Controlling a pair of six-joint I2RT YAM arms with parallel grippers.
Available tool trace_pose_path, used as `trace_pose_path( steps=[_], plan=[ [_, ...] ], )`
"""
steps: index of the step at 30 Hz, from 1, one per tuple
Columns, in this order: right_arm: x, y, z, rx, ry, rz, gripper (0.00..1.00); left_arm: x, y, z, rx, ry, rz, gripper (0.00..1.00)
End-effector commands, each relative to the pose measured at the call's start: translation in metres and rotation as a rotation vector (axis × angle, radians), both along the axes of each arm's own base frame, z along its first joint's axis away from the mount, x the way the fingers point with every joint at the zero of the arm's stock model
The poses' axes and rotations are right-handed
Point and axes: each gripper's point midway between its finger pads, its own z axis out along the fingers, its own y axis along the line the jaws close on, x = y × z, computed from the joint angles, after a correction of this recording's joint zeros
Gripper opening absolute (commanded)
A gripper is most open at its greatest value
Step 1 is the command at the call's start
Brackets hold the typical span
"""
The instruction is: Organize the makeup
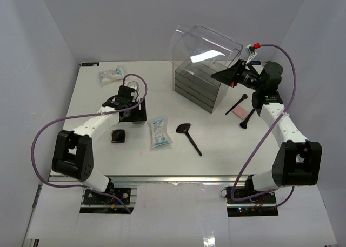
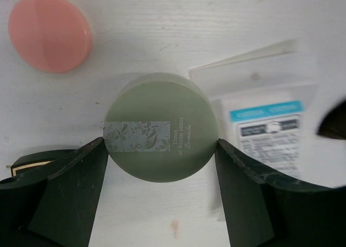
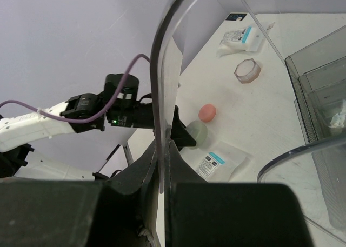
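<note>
A round green compact (image 2: 162,112) is held just above the white table, and my left gripper (image 2: 161,143) is shut on it, a fingertip pressed against each side. A pink round compact (image 2: 50,32) lies beyond it, and a white-and-blue packet (image 2: 267,128) lies to its right. From above, my left gripper (image 1: 132,116) covers the green compact. My right gripper (image 3: 165,149) is shut on the edge of the clear lid (image 3: 162,68) of the plastic box (image 1: 205,68) and holds the lid raised. A flat-headed black brush (image 1: 189,136) lies mid-table.
A black square compact (image 1: 118,135) lies left of a packet (image 1: 160,132). A second packet (image 1: 112,74) and a clear jar (image 1: 133,87) sit at the back left. A slim brush (image 1: 236,104) and a pink palette (image 1: 238,112) lie beside the grey drawers (image 3: 324,95).
</note>
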Motion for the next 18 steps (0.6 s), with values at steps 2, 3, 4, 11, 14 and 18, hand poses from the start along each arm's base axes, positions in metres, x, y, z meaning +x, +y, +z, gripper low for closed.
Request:
trace_pose_path(
  steps=[2, 3, 4, 11, 14, 18],
  plan=[
    [-0.015, 0.001, 0.027, 0.005, -0.129, 0.037, 0.08, 0.012, -0.039, 0.071, -0.232, -0.21, -0.079, 0.15],
    [-0.016, 0.001, 0.027, 0.005, -0.13, 0.037, 0.08, 0.013, -0.043, 0.077, -0.26, -0.229, -0.091, 0.15],
    [-0.016, 0.001, 0.028, 0.005, -0.132, 0.037, 0.08, 0.012, -0.051, 0.083, -0.308, -0.237, -0.105, 0.14],
    [-0.018, 0.001, 0.033, 0.007, -0.143, 0.037, 0.08, 0.024, -0.11, 0.124, -0.641, -0.353, -0.196, 0.1],
    [-0.019, 0.001, 0.035, 0.008, -0.149, 0.036, 0.08, 0.035, -0.136, 0.129, -0.703, -0.394, -0.208, 0.09],
    [-0.021, 0.001, 0.037, 0.009, -0.148, 0.04, 0.08, 0.051, -0.169, 0.146, -0.781, -0.462, -0.218, 0.09]
  ],
)
